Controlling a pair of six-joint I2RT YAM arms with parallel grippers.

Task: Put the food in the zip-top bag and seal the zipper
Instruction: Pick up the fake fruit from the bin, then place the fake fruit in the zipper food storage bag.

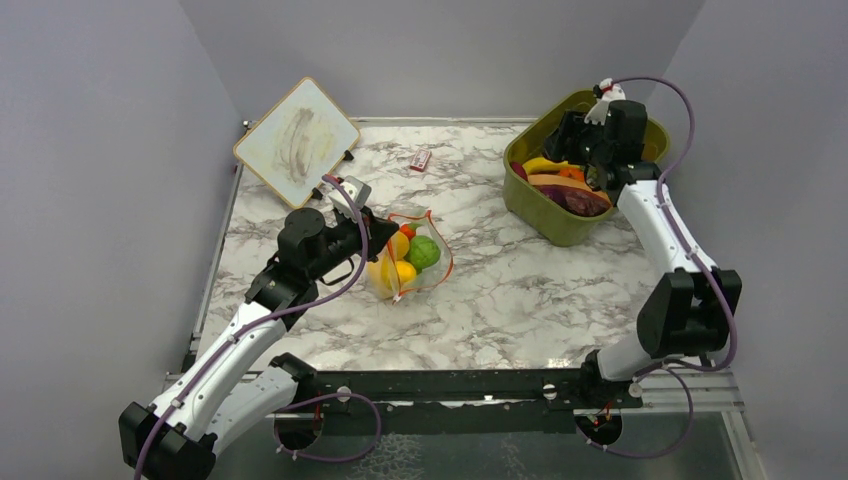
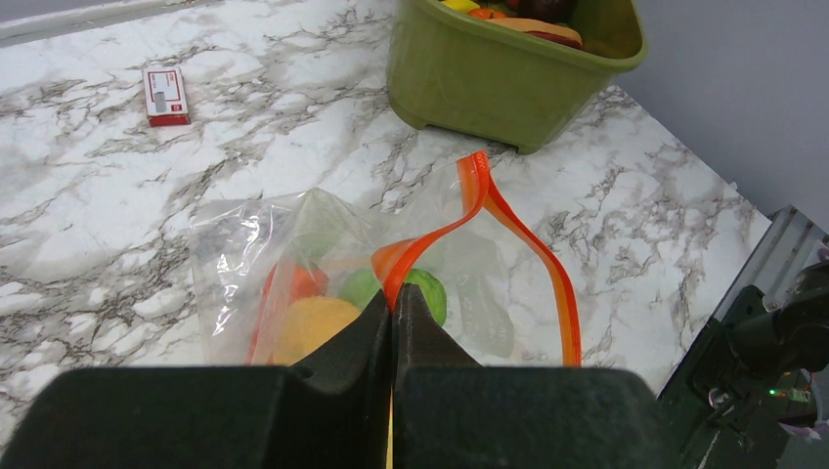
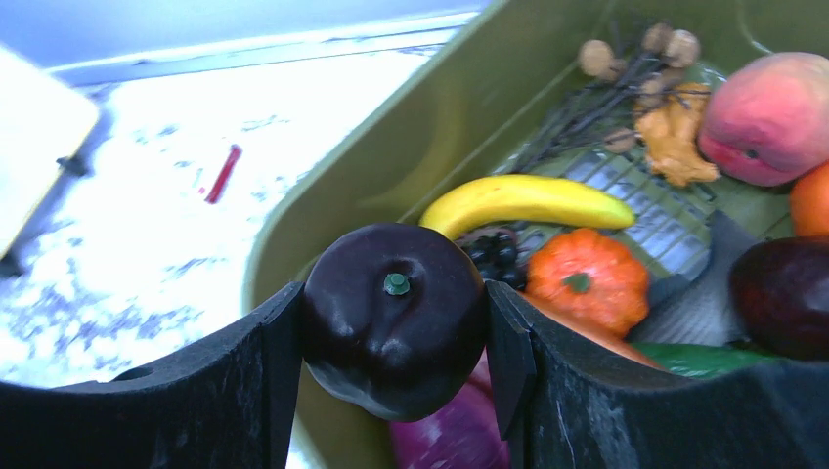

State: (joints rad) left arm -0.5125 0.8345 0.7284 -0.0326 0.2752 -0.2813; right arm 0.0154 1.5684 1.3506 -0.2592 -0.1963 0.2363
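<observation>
The clear zip-top bag (image 1: 412, 256) lies mid-table with yellow, green and orange toy food inside; in the left wrist view the bag (image 2: 293, 264) shows them through the plastic. Its orange-red zipper (image 2: 518, 234) stands up in an open loop. My left gripper (image 2: 393, 301) is shut on the zipper strip at the bag's mouth; it is at the bag's left edge in the top view (image 1: 378, 238). My right gripper (image 3: 391, 322) is shut on a dark purple toy fruit (image 3: 393, 318) just above the olive-green tub (image 1: 553, 215). Banana (image 3: 523, 200), orange pumpkin (image 3: 587, 278) and peach (image 3: 767, 117) lie in the tub.
A small red-white packet (image 1: 420, 159) lies at the back of the table. A framed board (image 1: 296, 141) leans at the back left. Grey walls close in both sides. The tub (image 2: 508, 78) stands at the back right.
</observation>
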